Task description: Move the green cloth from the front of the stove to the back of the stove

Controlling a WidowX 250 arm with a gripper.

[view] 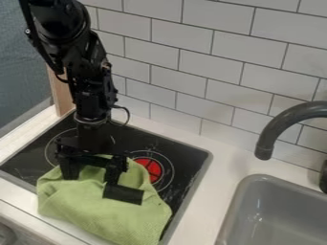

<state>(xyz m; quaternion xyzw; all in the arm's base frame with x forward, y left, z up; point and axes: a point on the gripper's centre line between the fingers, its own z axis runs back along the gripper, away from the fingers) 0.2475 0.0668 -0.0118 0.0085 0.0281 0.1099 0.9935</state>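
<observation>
- Cloth lies rumpled beneath your claw, on the stove.
- Your claw is spread, cloth showing between its fingers.
- Sink and tap stand well apart from it.

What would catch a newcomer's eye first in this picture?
Probably the bright green cloth, rumpled over the near part of the black stovetop, with the black gripper at it, fingers apart. Next, the red burner center beside the cloth, then the curved gray faucet by the sink at right.
</observation>
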